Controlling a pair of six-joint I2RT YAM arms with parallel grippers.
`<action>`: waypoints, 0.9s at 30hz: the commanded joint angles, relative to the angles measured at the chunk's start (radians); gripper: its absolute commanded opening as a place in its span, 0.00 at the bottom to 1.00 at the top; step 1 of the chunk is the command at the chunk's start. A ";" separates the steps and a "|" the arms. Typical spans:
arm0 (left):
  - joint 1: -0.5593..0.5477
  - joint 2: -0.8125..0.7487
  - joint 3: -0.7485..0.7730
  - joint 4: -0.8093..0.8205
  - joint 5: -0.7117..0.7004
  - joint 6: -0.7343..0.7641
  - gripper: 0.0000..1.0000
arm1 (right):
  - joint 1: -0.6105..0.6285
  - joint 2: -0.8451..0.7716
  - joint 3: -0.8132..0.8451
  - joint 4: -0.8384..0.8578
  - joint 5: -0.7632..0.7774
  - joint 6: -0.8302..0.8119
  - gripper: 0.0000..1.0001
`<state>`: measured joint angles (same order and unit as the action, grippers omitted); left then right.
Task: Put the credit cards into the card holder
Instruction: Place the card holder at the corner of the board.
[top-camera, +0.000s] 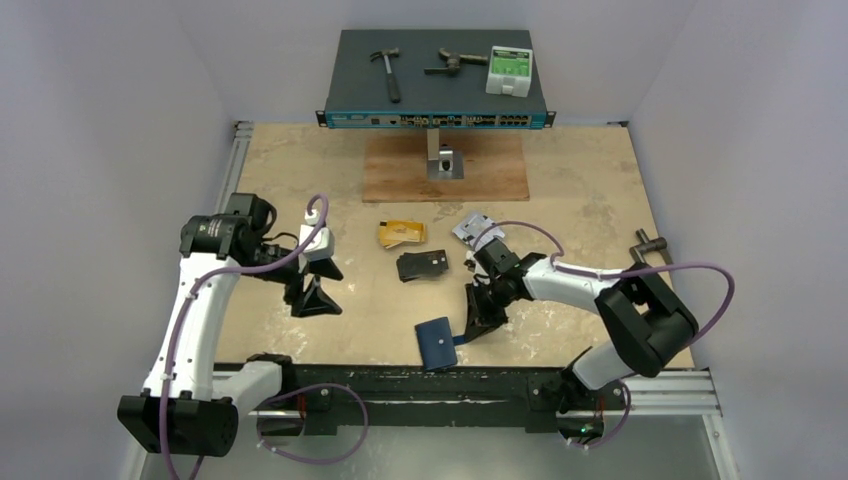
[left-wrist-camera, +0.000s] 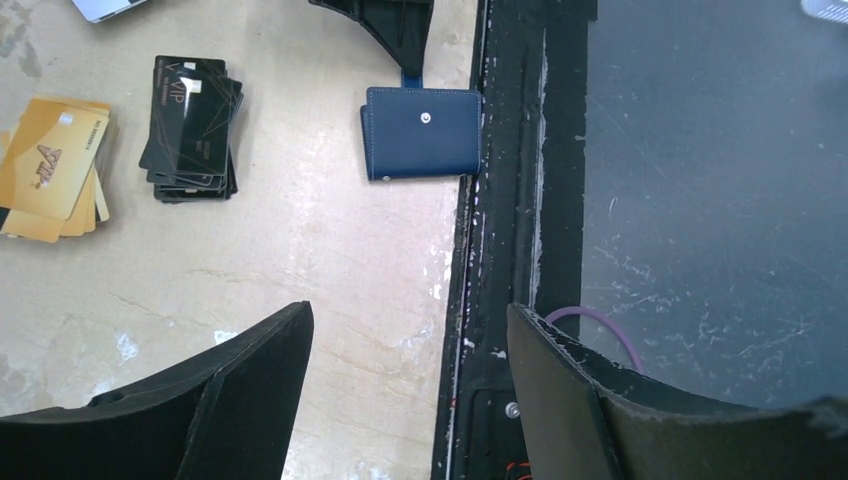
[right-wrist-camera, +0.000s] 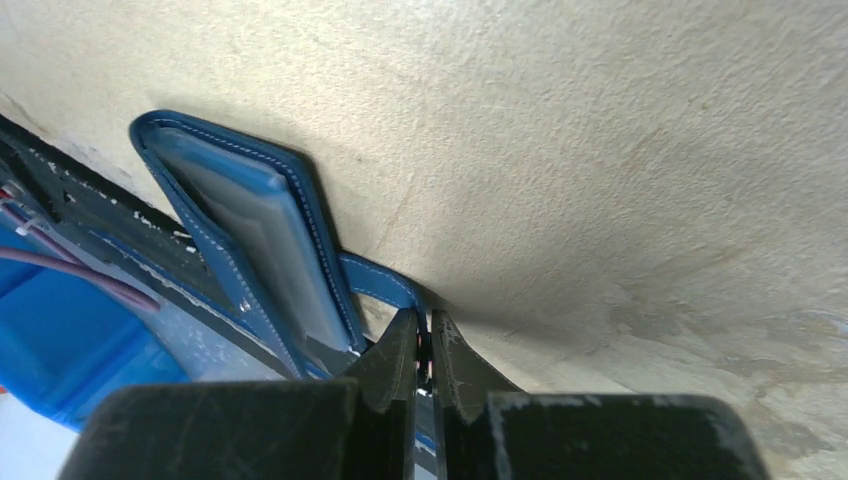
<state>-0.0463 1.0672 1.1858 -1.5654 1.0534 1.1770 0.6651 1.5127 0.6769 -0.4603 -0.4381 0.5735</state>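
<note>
Right gripper, jaws closed, pinches the snap tab of the card holder, which lies at its eight o'clock on the table edge. Credit cards lie toward twelve. Left gripper gapes empty at nine, farther off.

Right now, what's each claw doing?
Left claw: open, holding nothing.
Right claw: closed on the snap tab of the card holder.
</note>
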 joint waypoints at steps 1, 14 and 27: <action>0.000 0.009 -0.015 0.021 0.067 -0.037 0.70 | 0.002 -0.061 0.021 -0.028 0.017 -0.055 0.08; -0.070 0.057 -0.183 0.704 -0.196 -0.639 0.74 | -0.014 -0.188 0.330 -0.168 0.245 -0.097 0.75; -0.179 0.433 -0.051 1.088 -0.497 -0.710 0.75 | -0.113 0.179 0.500 0.381 0.272 -0.146 0.85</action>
<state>-0.2249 1.4204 1.0565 -0.6434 0.6460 0.4995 0.5655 1.6299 1.1481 -0.3008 -0.1940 0.4492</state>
